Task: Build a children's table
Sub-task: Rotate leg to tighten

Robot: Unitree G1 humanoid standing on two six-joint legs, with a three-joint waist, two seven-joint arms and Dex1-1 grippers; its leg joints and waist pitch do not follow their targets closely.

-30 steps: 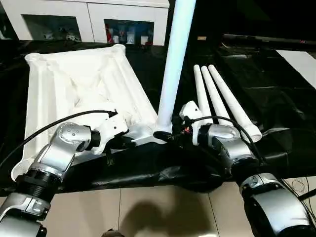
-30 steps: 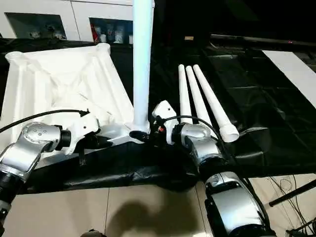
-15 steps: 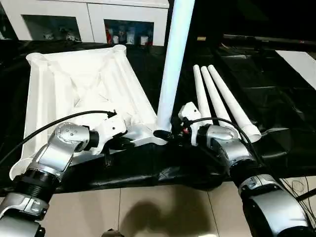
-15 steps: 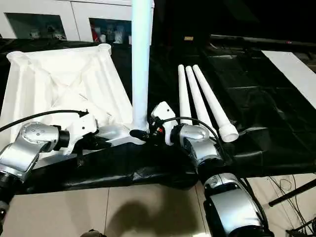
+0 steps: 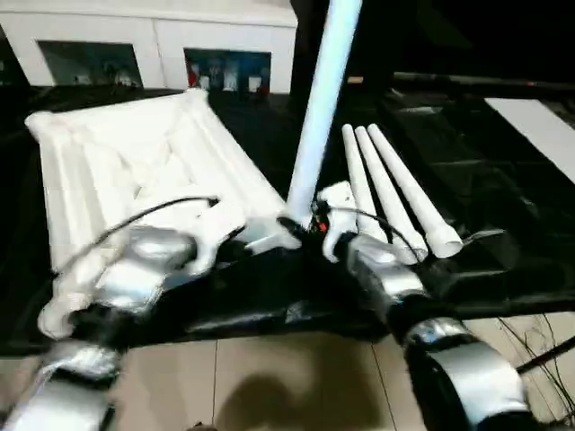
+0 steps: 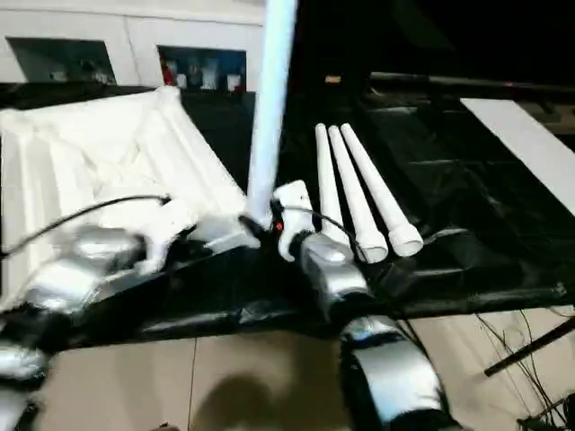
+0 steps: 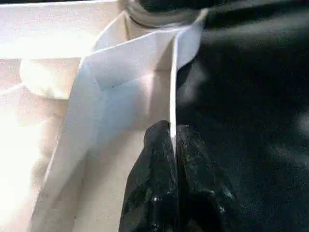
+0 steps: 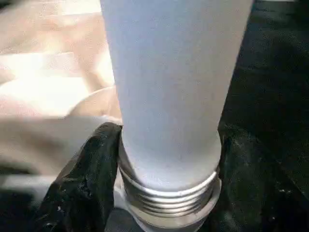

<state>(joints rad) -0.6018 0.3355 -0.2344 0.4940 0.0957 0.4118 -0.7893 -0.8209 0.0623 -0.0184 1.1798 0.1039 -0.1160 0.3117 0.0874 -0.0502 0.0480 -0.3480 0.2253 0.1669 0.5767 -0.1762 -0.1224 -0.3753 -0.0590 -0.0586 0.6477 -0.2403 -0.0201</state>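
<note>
The left hand (image 7: 174, 159) pinches the tabletop (image 5: 117, 171) rim, probably steadying it, while the right hand (image 8: 164, 169) clasps the upright leg (image 5: 319, 108) at its threaded base.

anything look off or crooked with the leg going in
Slightly. The upright leg leans a bit instead of standing square to the tabletop, and the right wrist view shows its threads still exposed above the socket, so it isn't fully seated. The three spare legs lie neatly side by side.
</note>
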